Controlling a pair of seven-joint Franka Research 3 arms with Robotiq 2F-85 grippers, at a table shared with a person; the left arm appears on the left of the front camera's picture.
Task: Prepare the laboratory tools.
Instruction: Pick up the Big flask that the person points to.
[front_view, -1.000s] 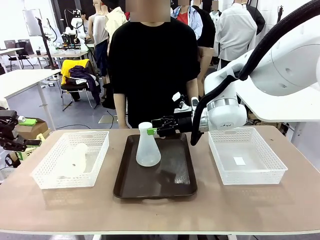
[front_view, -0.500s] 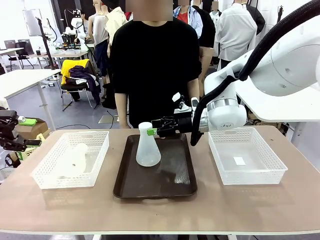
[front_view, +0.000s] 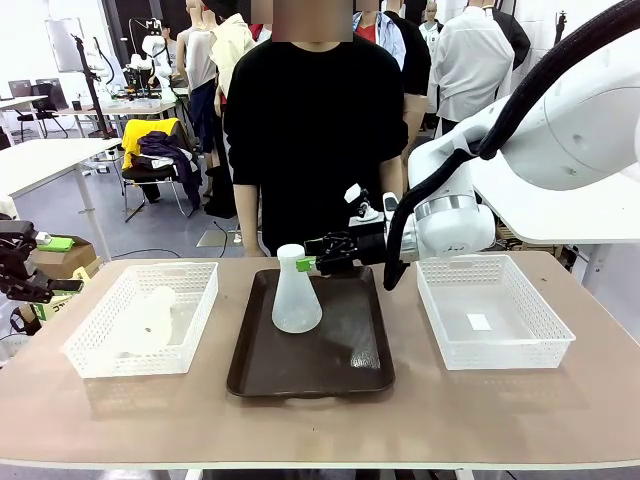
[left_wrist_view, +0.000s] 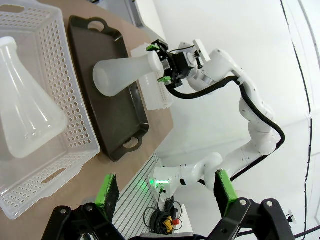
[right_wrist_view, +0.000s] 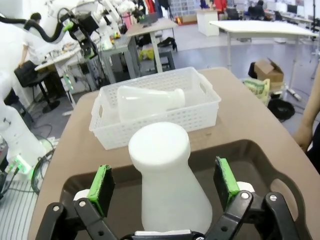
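— Status, R gripper (front_view: 308, 262)?
— My jaws are wide, pads either side of the neck of the upright flask (front_view: 296, 295), gaps both sides, no grip. It stands on the tray (front_view: 345, 372), far-left part.
— And L side?
— 2nd flask (front_view: 150, 318) lies on its side in the basket (front_view: 90, 350) left of tray. My L gripper (left_wrist_view: 166, 192) hangs wide open, further left, nothing in it.

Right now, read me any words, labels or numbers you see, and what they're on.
None can be read.
White slip in the right basket: too small to tell if printed.
The upright flask on the tray and the lying flask in the left basket: no markings show.
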